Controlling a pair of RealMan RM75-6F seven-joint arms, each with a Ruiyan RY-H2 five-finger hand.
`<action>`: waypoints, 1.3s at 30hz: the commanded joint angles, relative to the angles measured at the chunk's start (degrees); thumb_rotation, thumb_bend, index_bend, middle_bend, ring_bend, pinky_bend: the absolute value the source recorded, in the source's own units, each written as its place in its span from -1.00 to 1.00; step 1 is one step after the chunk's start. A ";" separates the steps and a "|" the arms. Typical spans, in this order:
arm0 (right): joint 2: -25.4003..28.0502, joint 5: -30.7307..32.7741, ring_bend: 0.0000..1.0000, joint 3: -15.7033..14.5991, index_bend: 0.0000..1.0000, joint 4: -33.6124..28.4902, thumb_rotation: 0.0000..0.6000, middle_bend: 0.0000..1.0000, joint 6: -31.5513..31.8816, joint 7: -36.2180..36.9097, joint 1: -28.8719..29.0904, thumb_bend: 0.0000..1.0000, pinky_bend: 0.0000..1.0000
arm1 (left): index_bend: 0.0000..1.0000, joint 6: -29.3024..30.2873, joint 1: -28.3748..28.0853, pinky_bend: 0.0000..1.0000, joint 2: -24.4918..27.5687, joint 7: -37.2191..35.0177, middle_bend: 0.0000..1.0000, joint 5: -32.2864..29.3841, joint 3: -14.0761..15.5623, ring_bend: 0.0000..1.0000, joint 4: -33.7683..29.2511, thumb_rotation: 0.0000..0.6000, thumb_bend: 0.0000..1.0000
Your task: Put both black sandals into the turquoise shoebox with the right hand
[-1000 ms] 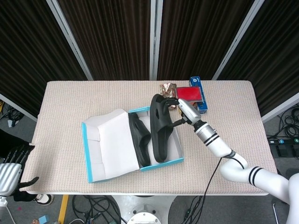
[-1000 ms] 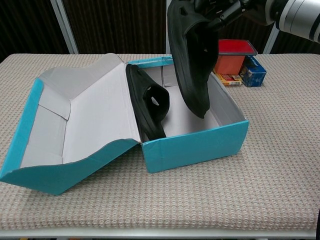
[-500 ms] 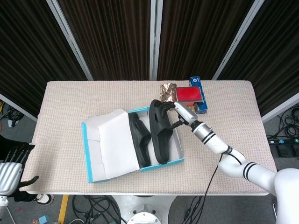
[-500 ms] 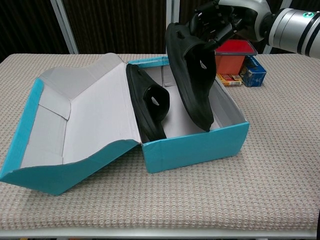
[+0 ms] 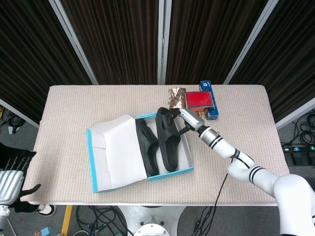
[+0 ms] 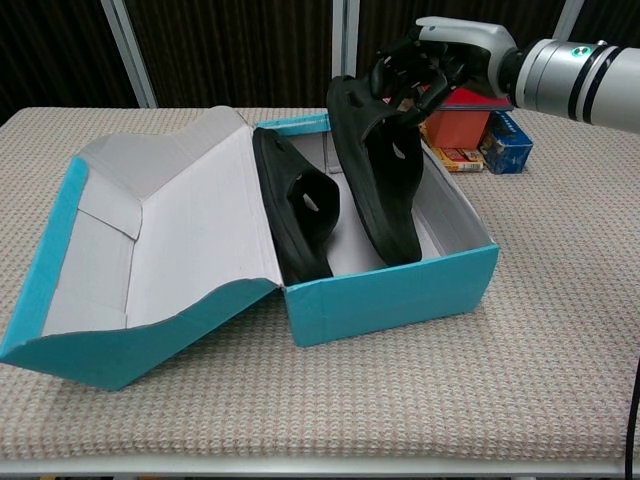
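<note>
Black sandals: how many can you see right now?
2. One sandal stands on edge in the turquoise shoebox beside the lid; the second sandal, right of it, is gripped by the right hand.

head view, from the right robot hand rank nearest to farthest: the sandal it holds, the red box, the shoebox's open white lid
1. Black sandal held by the right robot hand, in the turquoise shoebox.
2. Red box, just behind the hand.
3. Open white lid, far left of the box.

The head view looks steeply down from above the table's (image 5: 74, 128) near edge and takes in the whole top. The chest view sits low and close, facing down at a slant across it. Both share the shoebox (image 5: 170, 173) (image 6: 400, 295) beneath the right hand (image 5: 184, 118) (image 6: 430, 65).
</note>
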 commanded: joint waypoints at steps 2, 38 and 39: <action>-1.38 -0.24 -0.50 -0.85 0.15 2.44 1.00 0.10 -0.75 1.29 0.89 -0.88 -0.31 | -0.86 -0.29 -0.17 -0.87 -0.07 -0.10 -0.80 -0.33 -0.25 -1.00 0.13 1.00 -0.74; 1.36 -3.52 -1.00 -7.78 -1.00 2.49 1.00 -0.82 -2.09 5.83 4.07 -1.00 -0.81 | -0.86 -0.86 -0.35 -0.87 -0.36 -1.42 -0.80 -0.55 -0.23 -1.00 0.90 1.00 -0.74; 1.75 -3.36 -1.00 -7.75 -1.00 1.88 1.00 -0.81 -1.95 5.48 3.98 -1.00 -0.81 | -0.86 -0.81 -0.35 -0.87 -0.33 -1.42 -0.80 -0.49 -0.22 -1.00 0.82 1.00 -0.74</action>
